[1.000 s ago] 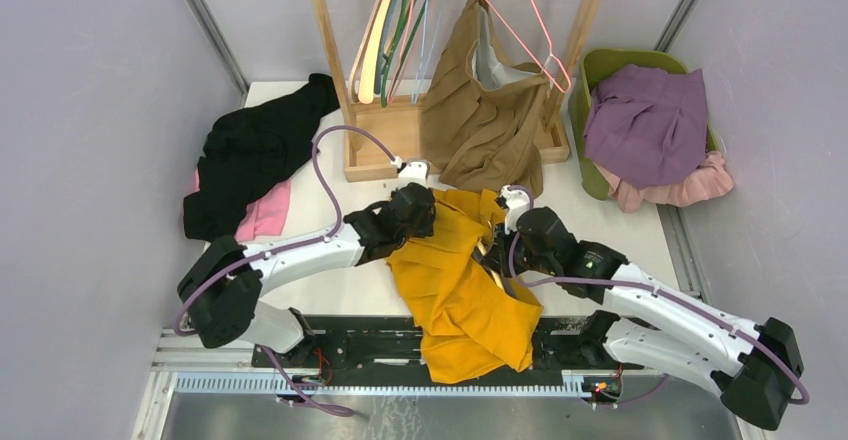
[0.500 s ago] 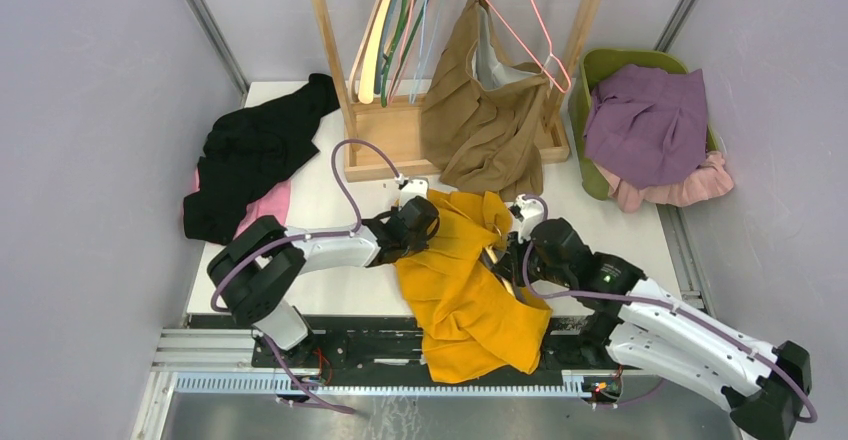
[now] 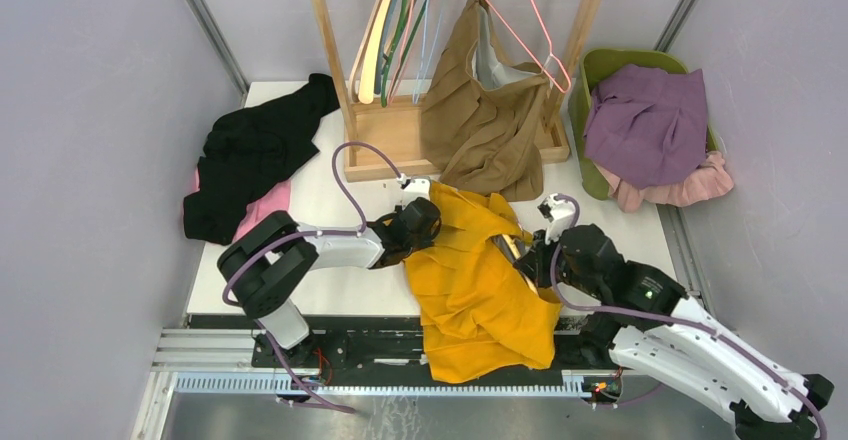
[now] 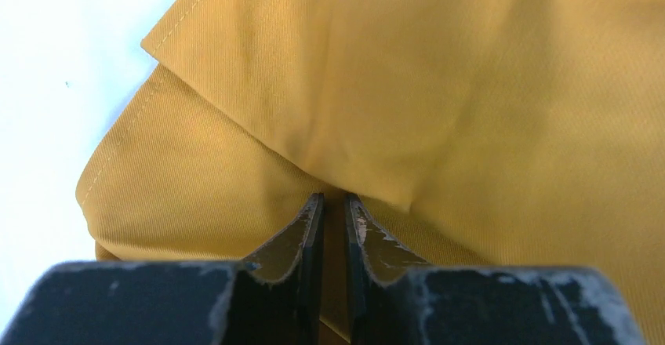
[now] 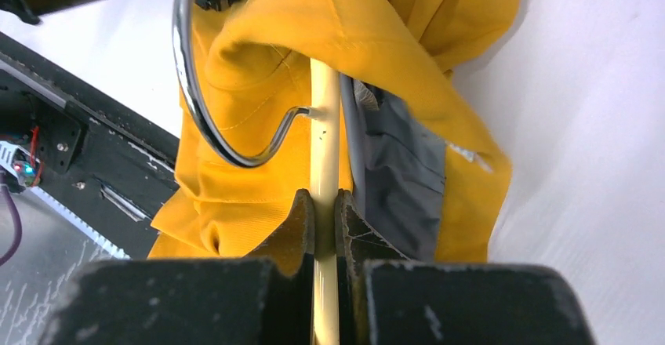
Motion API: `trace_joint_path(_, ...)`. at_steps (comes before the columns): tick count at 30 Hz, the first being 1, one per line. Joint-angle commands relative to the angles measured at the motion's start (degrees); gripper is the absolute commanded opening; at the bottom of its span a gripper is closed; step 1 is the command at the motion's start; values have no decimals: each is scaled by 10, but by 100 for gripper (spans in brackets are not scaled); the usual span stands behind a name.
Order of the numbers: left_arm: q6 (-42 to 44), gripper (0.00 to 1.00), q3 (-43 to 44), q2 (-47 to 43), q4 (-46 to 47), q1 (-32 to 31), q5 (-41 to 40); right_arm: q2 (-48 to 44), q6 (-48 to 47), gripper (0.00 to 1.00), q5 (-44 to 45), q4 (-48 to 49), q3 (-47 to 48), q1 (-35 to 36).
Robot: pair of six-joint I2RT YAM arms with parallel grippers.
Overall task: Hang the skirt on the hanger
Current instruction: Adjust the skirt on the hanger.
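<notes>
A mustard-yellow skirt (image 3: 480,295) lies crumpled at the table's near middle and hangs over the front edge. A cream hanger (image 3: 512,248) with a metal hook (image 5: 196,102) pokes out of the skirt's folds. My right gripper (image 3: 532,260) is shut on the hanger's cream bar (image 5: 325,125), with the skirt (image 5: 329,16) draped over the bar and a grey lining beside it. My left gripper (image 3: 425,222) is at the skirt's left edge. Its jaws stand nearly together with the skirt (image 4: 439,86) lying beneath their tips.
A wooden rack (image 3: 400,130) with several hangers and a brown garment (image 3: 480,110) stands at the back. A green basket (image 3: 600,65) with purple cloth (image 3: 645,120) is at the right. Black (image 3: 255,150) and pink (image 3: 265,210) clothes lie at the left.
My left gripper's jaws have narrowed over the skirt's left edge. The right arm has shifted right with the hanger, pulling the skirt's right side that way.
</notes>
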Motion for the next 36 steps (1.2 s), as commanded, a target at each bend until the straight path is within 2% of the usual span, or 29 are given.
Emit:
trace_joint_path(1, -19, 21, -26, 24, -11, 3, 6, -31, -13, 1, 55, 8, 81, 1)
trace_joint_path(7, -19, 22, -21, -17, -40, 3, 5, -27, -24, 1, 42, 12, 117, 2)
trace_joint_path(15, 1, 34, 24, -163, -161, 3, -12, 4, -28, 1, 17, 47, 156, 1)
trace_joint_path(20, 8, 36, 58, -246, -225, 3, -14, 31, -30, 1, -1, 67, 203, 2)
trace_joint_path(29, 7, 38, 69, -334, -275, 3, -25, 103, -41, 1, -28, 19, 370, 2)
trace_joint_path(36, 10, 39, 82, -372, -302, 2, -28, 140, -56, 1, -11, -88, 551, 2)
